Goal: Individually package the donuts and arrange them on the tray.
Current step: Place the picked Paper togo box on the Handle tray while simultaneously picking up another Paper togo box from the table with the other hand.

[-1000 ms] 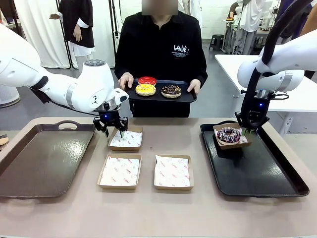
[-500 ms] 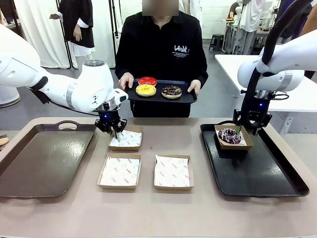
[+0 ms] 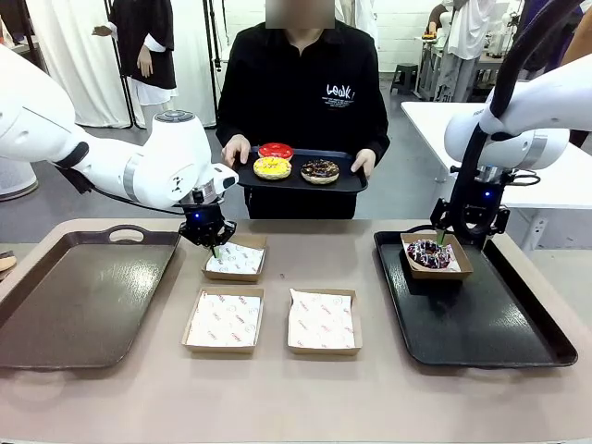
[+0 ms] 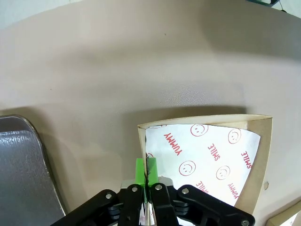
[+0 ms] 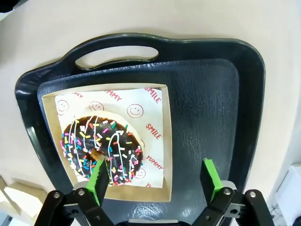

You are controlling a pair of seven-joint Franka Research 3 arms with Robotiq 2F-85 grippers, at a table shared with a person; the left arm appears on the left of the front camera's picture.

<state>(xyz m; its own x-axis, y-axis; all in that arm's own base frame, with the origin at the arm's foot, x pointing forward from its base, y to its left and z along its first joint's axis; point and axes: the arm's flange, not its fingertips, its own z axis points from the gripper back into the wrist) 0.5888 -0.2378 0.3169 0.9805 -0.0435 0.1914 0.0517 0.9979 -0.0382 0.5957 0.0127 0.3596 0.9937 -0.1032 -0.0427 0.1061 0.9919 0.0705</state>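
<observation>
Left gripper (image 4: 146,169): pads together, clamped on the rim of a paper-lined box (image 4: 259,150); the pinched edge is hidden, so paper or cardboard unclear. Right gripper (image 5: 155,174): fingers apart, nothing held, sprinkled donut (image 5: 104,146) boxed directly below. Farther off, the person's tray (image 3: 347,182) carries a yellow donut (image 3: 272,167), a chocolate donut (image 3: 320,170) and a half-hidden red donut (image 3: 275,150).

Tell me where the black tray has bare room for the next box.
The black tray is bare across its near half and right side, beside the boxed sprinkled donut in its far left corner. That corner is crowded: the open right tool hangs over it.
</observation>
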